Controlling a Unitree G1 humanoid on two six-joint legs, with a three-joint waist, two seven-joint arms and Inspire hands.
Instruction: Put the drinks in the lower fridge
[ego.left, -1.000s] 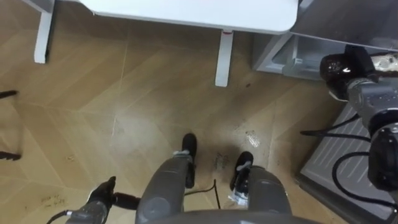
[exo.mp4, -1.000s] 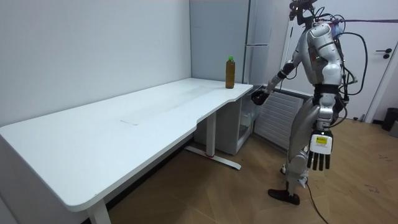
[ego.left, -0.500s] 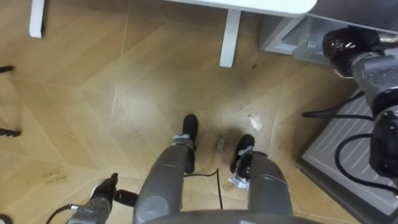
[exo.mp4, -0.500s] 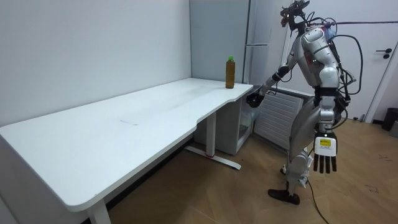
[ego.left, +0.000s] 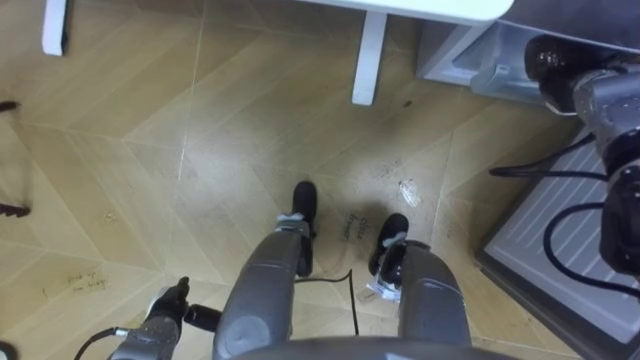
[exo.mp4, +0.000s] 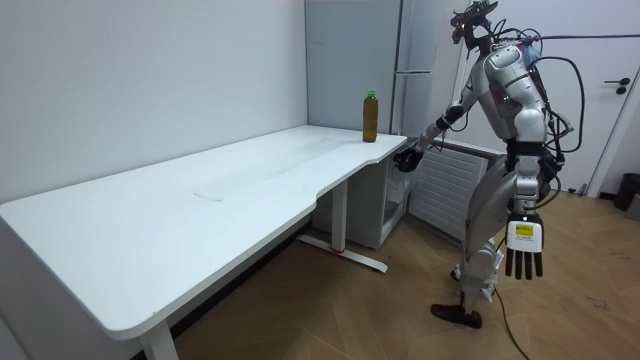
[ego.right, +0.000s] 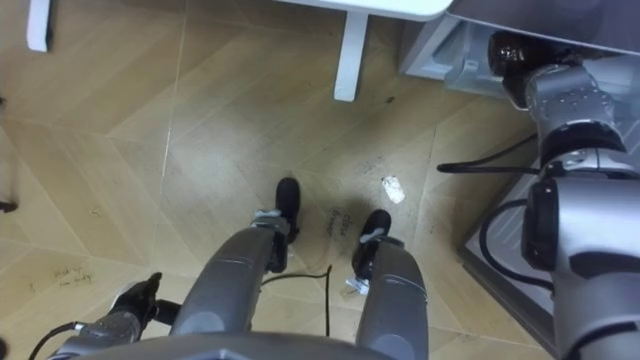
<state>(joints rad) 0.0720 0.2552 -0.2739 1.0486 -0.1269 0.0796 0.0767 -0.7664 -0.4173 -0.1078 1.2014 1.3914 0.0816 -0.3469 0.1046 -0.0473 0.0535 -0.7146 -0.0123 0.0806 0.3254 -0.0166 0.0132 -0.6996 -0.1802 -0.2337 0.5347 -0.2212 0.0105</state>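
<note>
While right hand reaches out, bottle stands on desk

Stretched toward 2 o'clock, the right hand (ego.left: 556, 62) hangs just off the desk (exo.mp4: 250, 170) corner, before the fridge (exo.mp4: 385, 50) and its open lower compartment. Its dark fingers blur together, so their set cannot be told. The left hand (exo.mp4: 523, 250) dangles at 7 o'clock, fingers straight. Bare floor (ego.left: 200, 170) lies open ahead. The bottle (exo.mp4: 369, 116) stands upright near the desk's far edge.

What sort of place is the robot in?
Likely an office or lab room set up like a home: a long white desk, a tall grey fridge in the corner, and a drink bottle on the desk.
</note>
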